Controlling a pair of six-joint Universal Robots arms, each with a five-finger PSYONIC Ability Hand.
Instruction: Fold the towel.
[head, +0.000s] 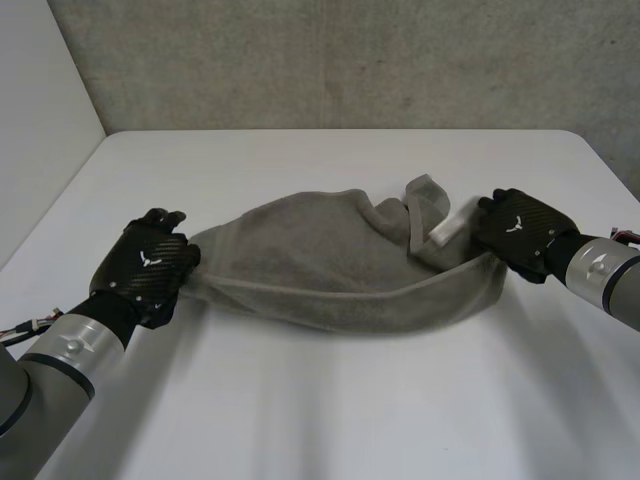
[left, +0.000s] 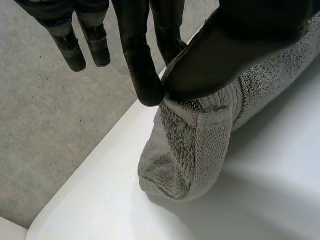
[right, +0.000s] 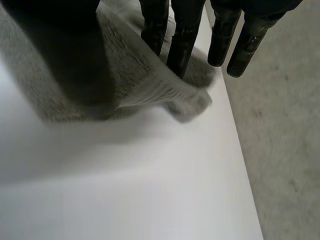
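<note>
A grey towel (head: 340, 260) hangs stretched between my two hands and sags in the middle onto the white table (head: 350, 420). My left hand (head: 150, 262) holds its left end. In the left wrist view the thumb (left: 235, 45) pinches a towel corner (left: 200, 145) against a finger. My right hand (head: 520, 232) holds the right end, where a loose flap (head: 425, 205) stands up. In the right wrist view the towel (right: 135, 85) runs between the thumb and the straight fingers (right: 185, 35).
A grey concrete wall (head: 350, 60) stands behind the table's far edge. The wrist views show the table's edge with the grey wall (left: 50, 125) beyond it. Bare table top lies in front of the towel.
</note>
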